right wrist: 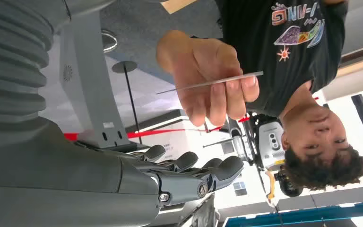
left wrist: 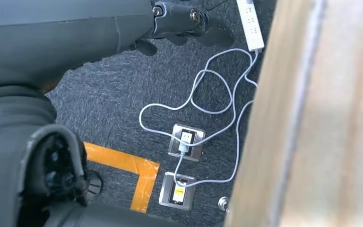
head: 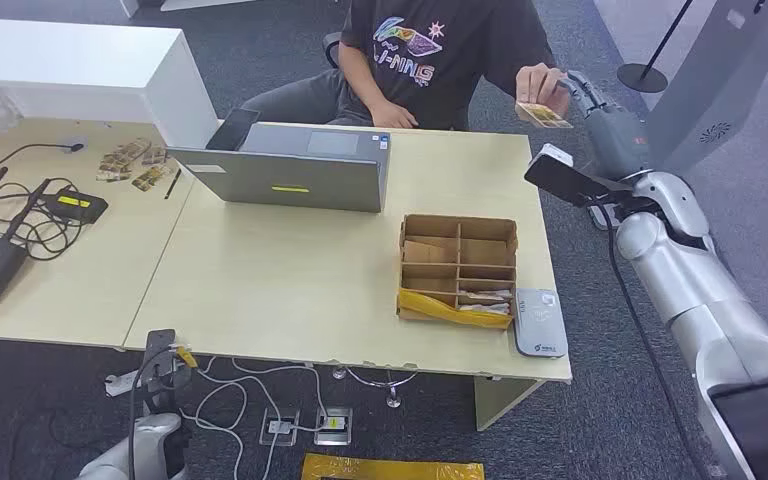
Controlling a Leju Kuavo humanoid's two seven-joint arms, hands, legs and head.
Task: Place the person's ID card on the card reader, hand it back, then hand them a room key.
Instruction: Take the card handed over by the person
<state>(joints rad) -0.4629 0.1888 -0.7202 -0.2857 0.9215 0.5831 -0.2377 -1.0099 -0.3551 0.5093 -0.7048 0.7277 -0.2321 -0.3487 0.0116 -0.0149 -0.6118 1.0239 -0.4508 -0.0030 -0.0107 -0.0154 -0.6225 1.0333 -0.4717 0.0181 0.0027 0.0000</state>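
Person's black T-shirt [head: 430,50]: coloured graphic with multicoloured lettering under it, reading roughly "LI-NING" in the head view; the same print appears turned over in the right wrist view [right wrist: 297,14], letters only partly legible.

Card reader [head: 540,322] on the desk [head: 280,290]: a small dark mark near its front edge, too small to read.

Laptop [head: 295,165]: yellow sticker on the lid and a small blue sticker by the keyboard, no legible text.

Card [head: 542,115] in the person's hand: printing not readable.
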